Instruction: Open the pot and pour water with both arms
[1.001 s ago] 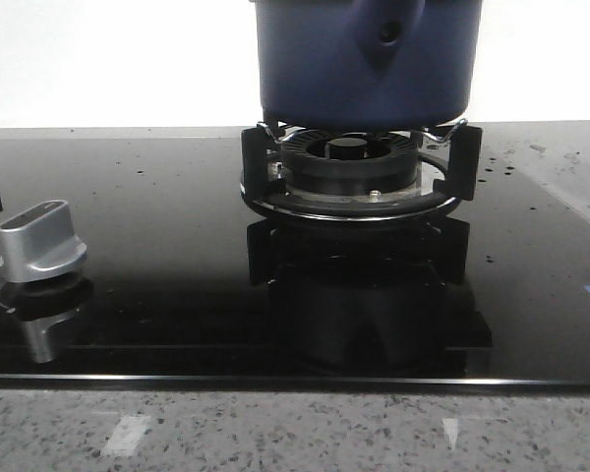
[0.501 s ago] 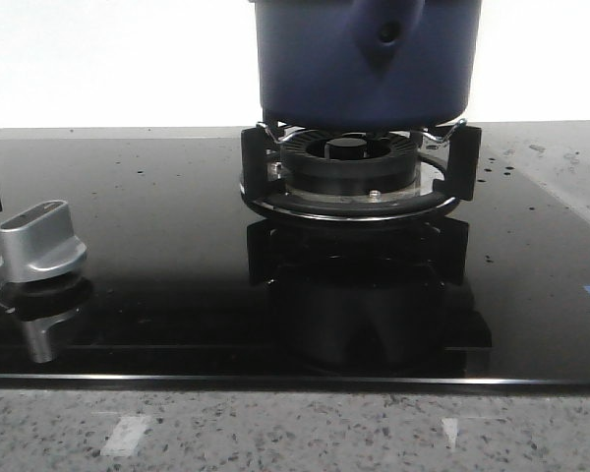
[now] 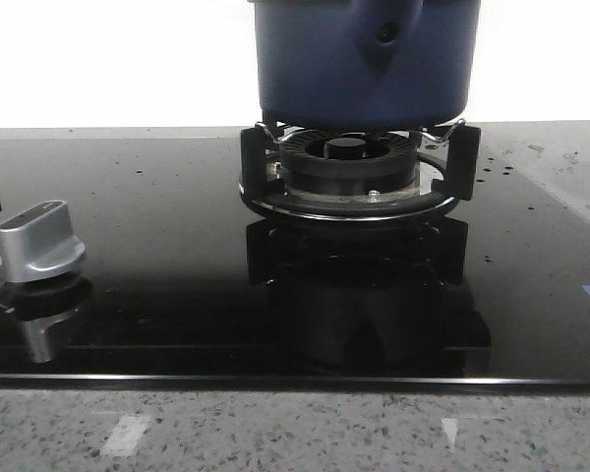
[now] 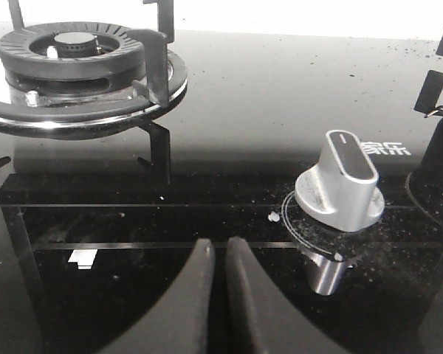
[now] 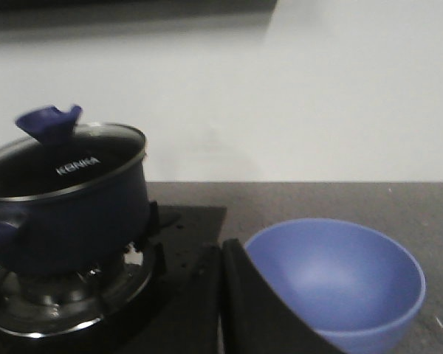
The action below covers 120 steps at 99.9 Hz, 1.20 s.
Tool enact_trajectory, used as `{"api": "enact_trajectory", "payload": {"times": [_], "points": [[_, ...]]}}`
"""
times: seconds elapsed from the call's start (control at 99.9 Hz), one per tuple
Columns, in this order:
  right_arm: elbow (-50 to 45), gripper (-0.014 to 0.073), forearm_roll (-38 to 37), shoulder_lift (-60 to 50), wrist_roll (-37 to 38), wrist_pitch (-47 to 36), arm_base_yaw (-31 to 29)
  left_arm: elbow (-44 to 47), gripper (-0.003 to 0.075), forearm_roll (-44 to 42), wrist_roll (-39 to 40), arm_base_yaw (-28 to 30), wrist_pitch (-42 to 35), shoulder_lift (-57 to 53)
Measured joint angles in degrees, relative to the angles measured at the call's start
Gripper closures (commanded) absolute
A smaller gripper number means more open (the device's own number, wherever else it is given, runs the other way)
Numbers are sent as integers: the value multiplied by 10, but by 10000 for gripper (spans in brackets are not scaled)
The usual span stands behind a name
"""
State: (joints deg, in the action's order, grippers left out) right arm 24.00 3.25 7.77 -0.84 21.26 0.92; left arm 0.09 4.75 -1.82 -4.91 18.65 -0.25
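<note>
The dark navy-blue pot (image 3: 364,59) sits on the black burner ring (image 3: 359,172) at the back centre, its handle mount with a round hole facing me. In the right wrist view the pot (image 5: 66,214) carries a glass lid (image 5: 74,158) with a blue knob (image 5: 48,122). My right gripper (image 5: 221,251) is shut and empty, away from the pot, beside a blue bowl (image 5: 340,280). My left gripper (image 4: 216,247) is shut with nothing in it, low over the black glass hob next to a silver dial (image 4: 340,181). Neither gripper shows in the front view.
A silver stove dial (image 3: 39,241) stands at the left of the glass hob (image 3: 157,295). A second burner (image 4: 77,70) with no pot on it shows in the left wrist view. The speckled stone counter (image 3: 295,433) runs along the front edge.
</note>
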Motion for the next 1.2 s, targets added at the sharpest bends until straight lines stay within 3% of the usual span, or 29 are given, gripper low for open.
{"api": "enact_trajectory", "payload": {"times": [0.2, 0.411, 0.541, 0.781, 1.202], "points": [[-151, 663, -16, -48, 24, -88, -31, 0, 741, 0, 0, 0, 0, 0], [-243, 663, -33, -81, 25, -103, -32, 0, 741, 0, 0, 0, 0, 0], [-247, 663, -33, -82, 26, -106, -32, 0, 741, 0, 0, 0, 0, 0], [-246, 664, -33, -82, 26, -26, -49, 0, 741, 0, 0, 0, 0, 0], [-246, 663, -33, -82, 26, -24, -65, 0, 741, 0, 0, 0, 0, 0]]}}
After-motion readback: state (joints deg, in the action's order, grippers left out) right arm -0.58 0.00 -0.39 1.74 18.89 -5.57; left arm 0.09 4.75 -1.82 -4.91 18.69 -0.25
